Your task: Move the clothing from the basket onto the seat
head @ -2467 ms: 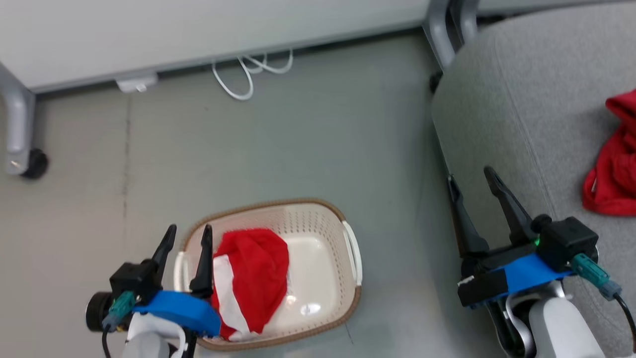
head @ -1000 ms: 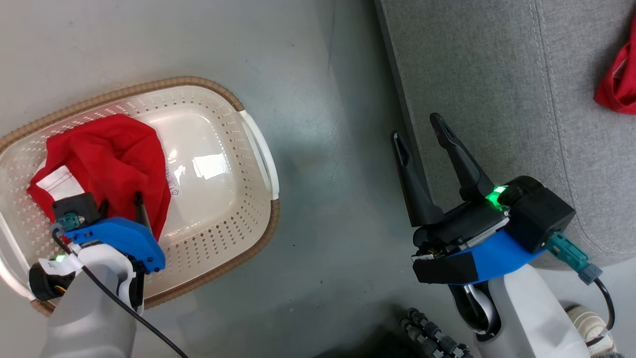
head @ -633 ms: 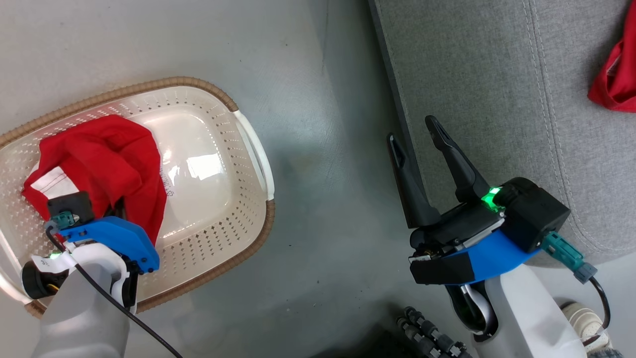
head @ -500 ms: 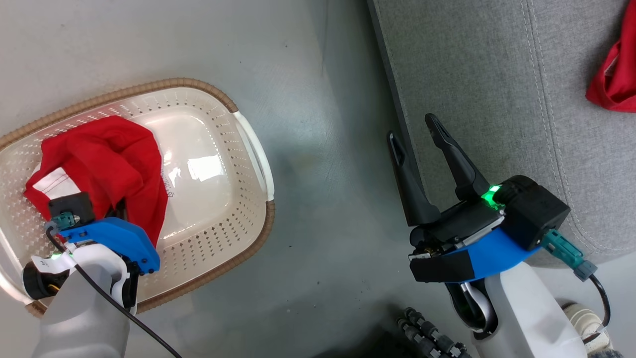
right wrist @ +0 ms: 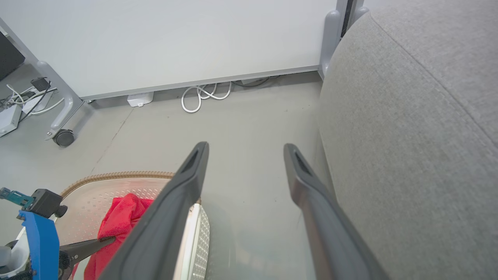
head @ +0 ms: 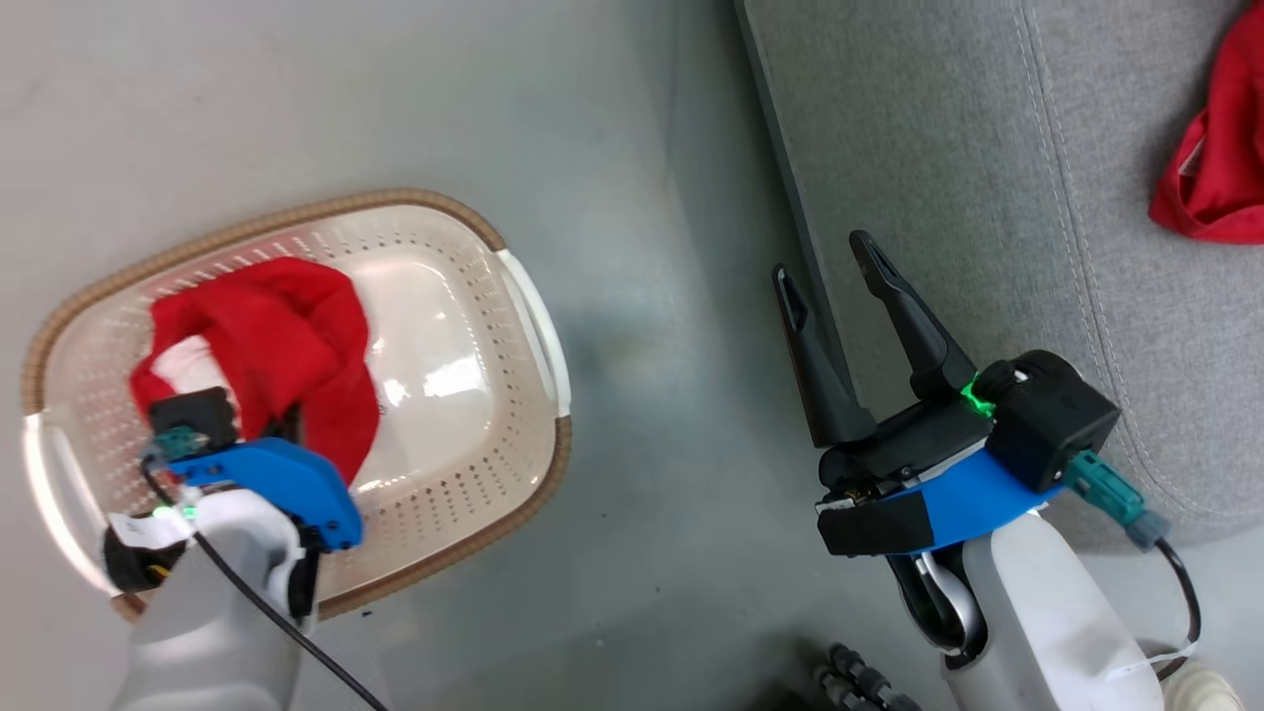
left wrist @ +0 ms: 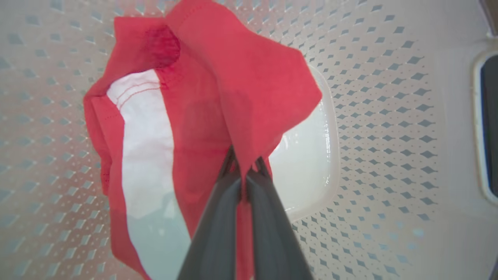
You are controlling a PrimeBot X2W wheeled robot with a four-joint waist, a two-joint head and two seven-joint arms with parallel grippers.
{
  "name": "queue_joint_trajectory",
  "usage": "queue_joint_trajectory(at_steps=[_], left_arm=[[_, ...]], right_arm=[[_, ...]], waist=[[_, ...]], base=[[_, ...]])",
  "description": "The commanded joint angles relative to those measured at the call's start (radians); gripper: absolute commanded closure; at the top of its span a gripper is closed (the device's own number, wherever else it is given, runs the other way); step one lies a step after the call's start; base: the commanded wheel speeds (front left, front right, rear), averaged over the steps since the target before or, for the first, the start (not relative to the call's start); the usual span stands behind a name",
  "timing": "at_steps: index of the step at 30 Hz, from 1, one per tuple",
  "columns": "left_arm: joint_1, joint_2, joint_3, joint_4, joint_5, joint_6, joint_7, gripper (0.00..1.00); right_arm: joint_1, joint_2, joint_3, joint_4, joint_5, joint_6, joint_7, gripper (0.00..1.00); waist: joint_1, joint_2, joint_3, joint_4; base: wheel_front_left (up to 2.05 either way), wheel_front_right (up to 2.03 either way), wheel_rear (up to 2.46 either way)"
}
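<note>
**Left tool** [left wrist: 243, 167]: fingers together, clamped on a fold of the red sports garment [left wrist: 233, 77] inside the basket [head: 464, 474]. The cloth appears light, limp and unbreakable, so a pinched fold should suffice, but trailing ends may snag the basket's rim.

**Right tool** [head: 822, 255]: fingers apart, empty, well right of the basket at the seat [head: 938, 148] edge. A second garment [head: 1210, 168] lies farther right.
</note>
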Motion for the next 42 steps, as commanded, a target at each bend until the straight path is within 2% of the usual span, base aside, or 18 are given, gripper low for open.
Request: queue_joint_trajectory(at_steps=[1, 10, 18, 30, 42], left_arm=[[0.0, -0.011, -0.004, 0.0, -0.003, -0.006, -0.011, 1.0], [0.045, -0.066, -0.049, -0.019, 0.002, -0.017, -0.039, 1.0], [0.129, -0.107, -0.103, -0.066, -0.01, -0.019, -0.044, 1.0], [0.209, -0.124, -0.342, -0.238, -0.078, -0.019, -0.044, 1.0], [0.159, -0.124, -0.603, -0.417, -0.177, -0.017, -0.044, 1.0]], right_arm=[[-0.003, 0.001, -0.005, 0.011, -0.015, 0.0, -0.005, 0.0], [0.025, 0.0, -0.035, 0.064, -0.07, 0.0, 0.043, 0.0], [0.078, 0.0, -0.029, 0.096, -0.071, 0.0, 0.086, 0.0], [0.202, 0.0, -0.03, 0.122, -0.062, 0.0, 0.133, 0.0], [0.299, 0.0, -0.029, 0.109, -0.044, 0.0, 0.171, 0.0]], waist=[[0.0, 0.0, -0.033, 0.026], [0.0, 0.0, -0.189, 0.083], [0.0, 0.0, -0.382, 0.119], [0.0, 0.0, -0.635, 0.193], [0.0, 0.0, -0.781, 0.257]], base=[[0.0, 0.0, 0.0], [0.0, 0.0, 0.0], [0.0, 0.0, 0.0], [0.0, 0.0, 0.0], [0.0, 0.0, 0.0]])
